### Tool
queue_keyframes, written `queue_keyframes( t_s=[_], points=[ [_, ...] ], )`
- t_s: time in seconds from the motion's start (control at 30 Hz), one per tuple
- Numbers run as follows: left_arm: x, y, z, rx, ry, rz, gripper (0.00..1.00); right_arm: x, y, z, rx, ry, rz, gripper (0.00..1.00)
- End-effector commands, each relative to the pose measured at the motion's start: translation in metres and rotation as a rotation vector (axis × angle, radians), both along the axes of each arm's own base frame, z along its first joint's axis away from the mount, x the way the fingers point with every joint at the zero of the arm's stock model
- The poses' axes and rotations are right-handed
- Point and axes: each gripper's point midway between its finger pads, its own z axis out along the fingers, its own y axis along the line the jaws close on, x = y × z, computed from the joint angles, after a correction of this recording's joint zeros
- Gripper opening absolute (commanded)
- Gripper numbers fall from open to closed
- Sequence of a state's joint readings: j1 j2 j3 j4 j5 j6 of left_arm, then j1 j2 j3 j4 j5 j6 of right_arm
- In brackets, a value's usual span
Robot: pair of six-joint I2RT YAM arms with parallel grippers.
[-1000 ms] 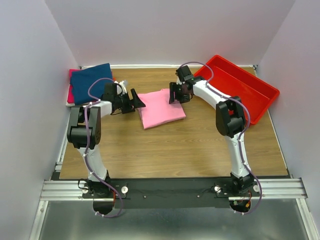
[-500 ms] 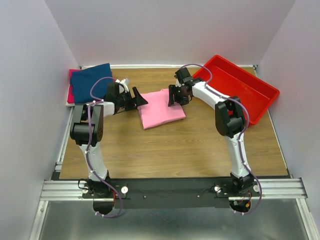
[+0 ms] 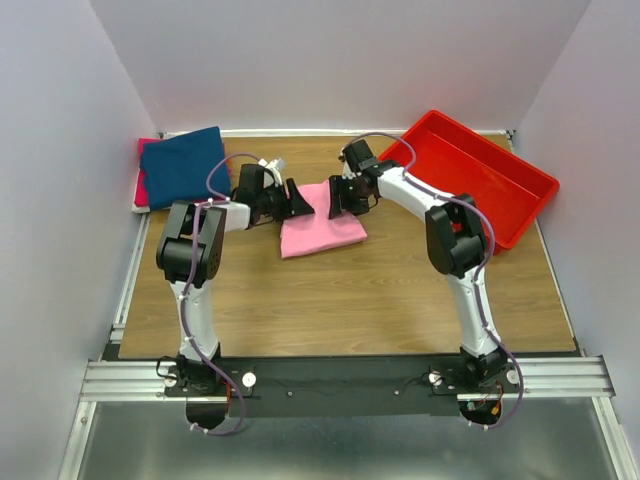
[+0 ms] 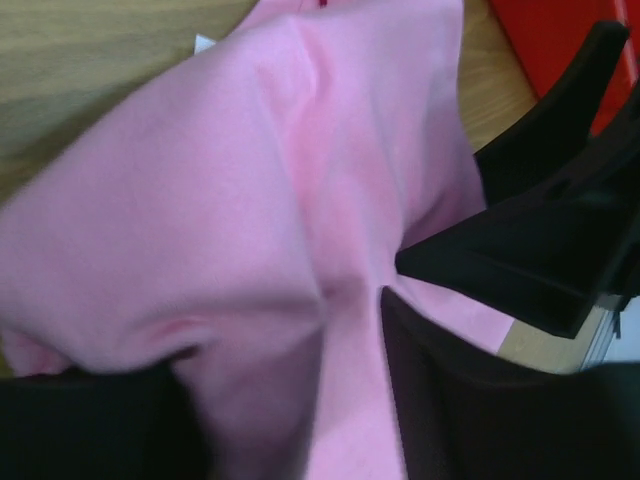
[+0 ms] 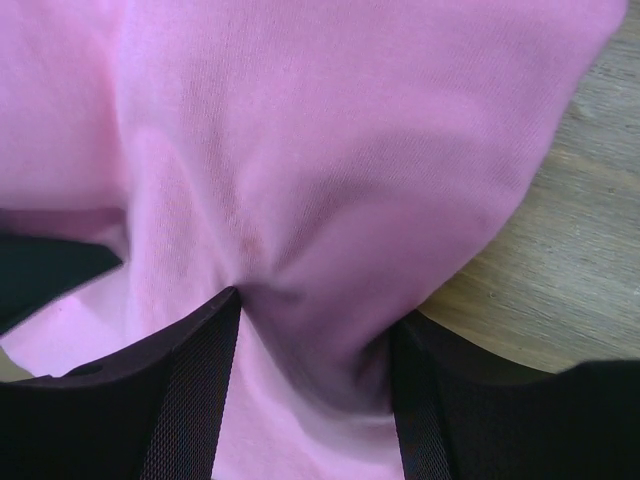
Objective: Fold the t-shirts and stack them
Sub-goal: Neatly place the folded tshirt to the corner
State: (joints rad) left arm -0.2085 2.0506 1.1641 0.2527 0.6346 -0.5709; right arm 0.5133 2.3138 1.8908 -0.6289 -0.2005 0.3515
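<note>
Spanning the scene, the light wooden counter [image 3: 400, 290] is carrying a rigid red rectangular plastic tray [image 3: 475, 170] at its far right corner. A folded navy blue cloth t-shirt [image 3: 182, 165] is lying on a red-magenta t-shirt [image 3: 141, 188] at the far left. A light pink cloth t-shirt [image 3: 322, 228] is sitting mid-counter, where the left end effector [image 3: 298, 197] is closing on, and the right end effector [image 3: 340, 198] is clenching, its bunched far edge.

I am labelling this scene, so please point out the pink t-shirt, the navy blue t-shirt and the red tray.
pink t-shirt [image 3: 322, 232], top external view, on its flat near part.
navy blue t-shirt [image 3: 182, 165], top external view, on its middle.
red tray [image 3: 482, 175], top external view, on its bare floor.
</note>
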Motion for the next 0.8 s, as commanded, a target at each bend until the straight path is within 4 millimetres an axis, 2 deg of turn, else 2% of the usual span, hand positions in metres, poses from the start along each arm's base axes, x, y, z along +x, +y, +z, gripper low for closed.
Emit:
queue_keyframes(
  t_s=[0.0,0.03,0.1,0.13,0.17,0.2,0.23,0.27,0.3,0.33,0.37,0.4,0.47,0.5,0.53,0.57,0.6,0.67,0.7,0.77],
  points=[
    [-0.04,0.007,-0.066,0.111,0.243,0.006,0.49,-0.02,0.007,-0.017,0.002,0.053,0.05,0.64],
    [-0.041,0.009,-0.065,0.124,0.248,0.012,0.41,-0.02,0.006,-0.014,0.003,0.047,0.047,0.64],
    [-0.036,0.014,-0.064,0.163,0.233,0.029,0.3,-0.022,0.004,-0.014,-0.006,0.046,0.046,0.64],
    [-0.033,0.018,-0.062,0.185,0.215,0.031,0.19,-0.022,0.003,-0.012,-0.006,0.043,0.045,0.64],
    [-0.036,0.021,-0.062,0.21,0.232,0.029,0.17,-0.022,0.003,-0.008,-0.004,0.035,0.044,0.64],
    [-0.026,0.026,-0.056,0.241,0.209,0.047,0.15,-0.021,0.002,-0.005,-0.009,0.026,0.043,0.65],
    [-0.024,0.029,-0.054,0.266,0.204,0.051,0.07,-0.021,0.0,-0.003,-0.012,0.021,0.038,0.65],
    [-0.025,0.037,-0.053,0.32,0.205,0.044,0.05,-0.019,-0.001,0.005,-0.017,0.002,0.034,0.66],
    [-0.014,0.039,-0.043,0.336,0.171,0.045,0.04,-0.018,-0.002,0.009,-0.018,-0.01,0.032,0.67],
    [-0.015,0.048,-0.041,0.397,0.167,0.033,0.0,-0.019,-0.005,0.01,-0.031,-0.015,0.024,0.67],
    [-0.014,0.049,-0.035,0.41,0.159,0.016,0.0,-0.019,-0.006,0.014,-0.028,-0.02,0.023,0.68],
    [-0.008,0.058,-0.031,0.47,0.143,0.028,0.0,-0.018,-0.009,0.025,-0.03,-0.044,0.016,0.68],
    [0.011,0.067,-0.003,0.553,0.072,0.014,0.0,-0.02,-0.015,0.03,-0.048,-0.056,0.001,0.69],
    [0.006,0.073,-0.006,0.585,0.084,0.002,0.0,-0.021,-0.018,0.034,-0.051,-0.061,-0.005,0.69],
    [0.017,0.076,0.01,0.603,0.048,0.008,0.0,-0.022,-0.02,0.044,-0.046,-0.079,-0.008,0.69],
    [0.022,0.084,0.021,0.654,0.027,0.007,0.0,-0.026,-0.023,0.044,-0.055,-0.072,-0.014,0.69],
    [0.025,0.089,0.027,0.68,0.019,0.014,0.0,-0.028,-0.024,0.052,-0.049,-0.083,-0.015,0.69],
    [0.026,0.101,0.036,0.734,0.024,0.018,0.0,-0.032,-0.026,0.056,-0.049,-0.083,-0.015,0.69],
    [0.036,0.107,0.049,0.773,-0.009,0.03,0.0,-0.037,-0.029,0.056,-0.053,-0.076,-0.015,0.7],
    [0.037,0.115,0.053,0.816,0.001,0.032,0.0,-0.039,-0.03,0.065,-0.046,-0.087,-0.016,0.7]
  ],
)
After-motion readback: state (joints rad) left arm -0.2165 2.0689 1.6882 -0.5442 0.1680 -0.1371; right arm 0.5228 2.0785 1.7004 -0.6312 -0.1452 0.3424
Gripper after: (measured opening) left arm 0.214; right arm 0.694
